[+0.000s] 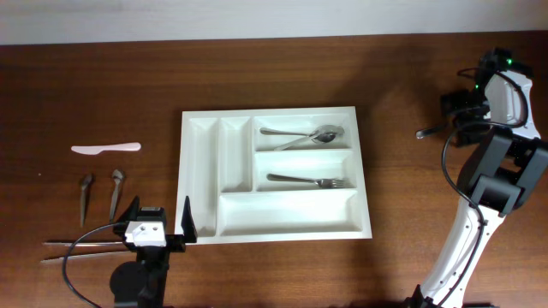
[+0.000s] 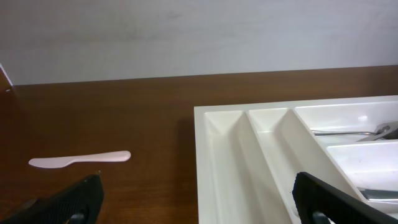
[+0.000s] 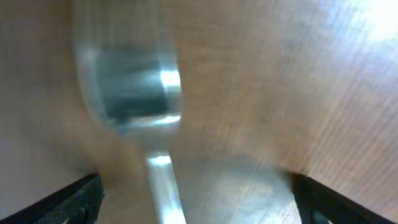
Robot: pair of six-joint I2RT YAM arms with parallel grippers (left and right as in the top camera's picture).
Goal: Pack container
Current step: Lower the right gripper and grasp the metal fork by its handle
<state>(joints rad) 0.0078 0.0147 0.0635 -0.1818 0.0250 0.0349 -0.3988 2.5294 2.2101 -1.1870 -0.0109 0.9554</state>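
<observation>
Now | container [image 1: 291, 214] is lying mid-table, carrying spoons [image 1: 312, 135] and a fork [image 1: 312, 180] in its short compartments | left gripper [image 1: 161, 212] is hovering at container's near-left corner, jaws gaping, gripping nothing | right gripper [image 3: 199, 196] is hanging well right of container, jaws spreading wide around a blurred fork [image 3: 134, 87], not clamping it

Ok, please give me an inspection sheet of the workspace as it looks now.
Surface: brown wood table, no spills seen.
Job's things: white tray; two spoons in its top right compartment, fork in the one below, other three empty. Left of tray: pale knife, two short utensils, thin sticks.
Clutter: nothing seen.
Grippers: left gripper open, empty; right gripper open, loose fork ahead of it, blurred.
Cables: left cable and right cable loop beside their arms.
Surroundings: pale wall.
</observation>
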